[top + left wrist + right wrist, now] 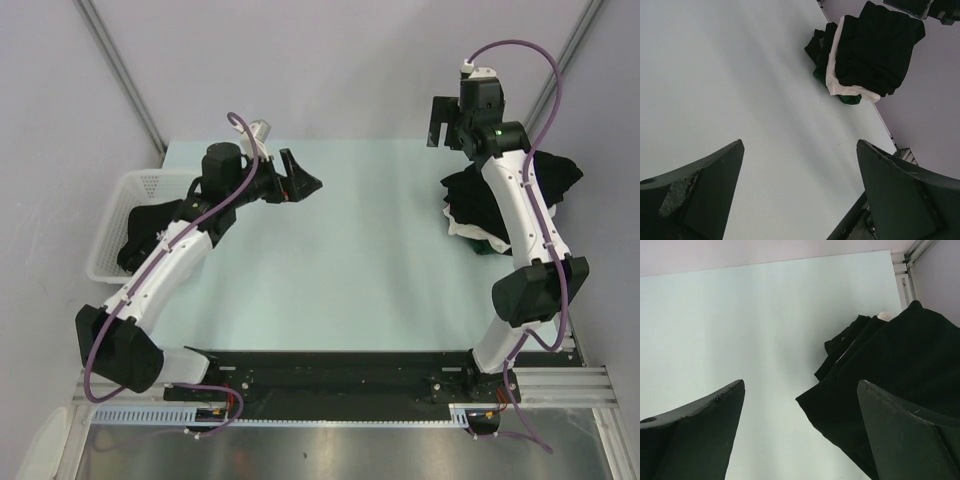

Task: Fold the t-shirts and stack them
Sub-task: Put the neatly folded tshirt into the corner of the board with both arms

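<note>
Guessing partway: t-shirt stack [875,50] beside right gripper [801,382], black shirt [150,220] waiting in basket [110,215] behind left gripper [800,142]; both wide, empty.

I see a pale mint table [350,270] under soft, even light. Behind its far edge stands a plain lavender-grey wall [330,60], with slanted aluminium posts [120,70] at its far corners. A brushed metal surface [330,455] lies past its near edge.

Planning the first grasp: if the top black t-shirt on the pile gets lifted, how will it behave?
Probably floppy: the black t-shirt hangs over the white t-shirt beneath with soft, rounded edges, so it should sag from a pinch. It may drag that white one along, since they lie in contact.
</note>
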Tool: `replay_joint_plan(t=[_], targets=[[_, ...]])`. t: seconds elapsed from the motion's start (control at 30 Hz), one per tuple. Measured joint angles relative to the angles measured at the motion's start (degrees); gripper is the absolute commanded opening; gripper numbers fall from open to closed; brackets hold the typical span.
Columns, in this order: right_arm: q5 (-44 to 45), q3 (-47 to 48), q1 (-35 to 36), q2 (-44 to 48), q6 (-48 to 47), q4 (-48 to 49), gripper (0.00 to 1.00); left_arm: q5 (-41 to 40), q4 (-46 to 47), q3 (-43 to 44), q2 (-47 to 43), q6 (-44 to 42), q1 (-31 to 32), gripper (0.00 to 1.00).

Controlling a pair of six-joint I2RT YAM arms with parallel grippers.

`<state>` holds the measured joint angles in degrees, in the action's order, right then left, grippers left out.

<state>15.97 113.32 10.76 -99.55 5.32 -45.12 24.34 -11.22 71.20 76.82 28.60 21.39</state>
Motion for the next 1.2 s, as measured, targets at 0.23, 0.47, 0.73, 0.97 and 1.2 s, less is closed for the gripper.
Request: replay_joint_plan(t=[0.23, 0.47, 0.73, 0.97, 1.2], targets=[[2.3, -1.6, 1.0, 1.0, -0.9, 0.1, 1.0, -1.8, 0.0, -0.2, -0.1, 0.1, 0.0, 0.99], [7.5, -7.4, 0.5, 6.3, -2.2, 0.9, 1.0, -1.7, 0.0, -0.2, -0.1, 1.2, 0.0, 0.99], [12.0, -10.3, 0.1, 11.1, 0.6, -1.4, 1.0, -1.0, 0.4, 0.0, 0.7, 2.5, 0.0, 0.99], [12.3, -20.9, 0.0, 18.7, 5.4, -7.4, 0.99, 0.3, 0.7, 0.5, 1.8, 2.9, 0.0, 1.0], [11.6, -22.6, -0.4, 22.0, 6.7, -9.1, 1.0, 1.4, 0.9, 2.1, 3.7, 2.9, 0.0, 0.99]])
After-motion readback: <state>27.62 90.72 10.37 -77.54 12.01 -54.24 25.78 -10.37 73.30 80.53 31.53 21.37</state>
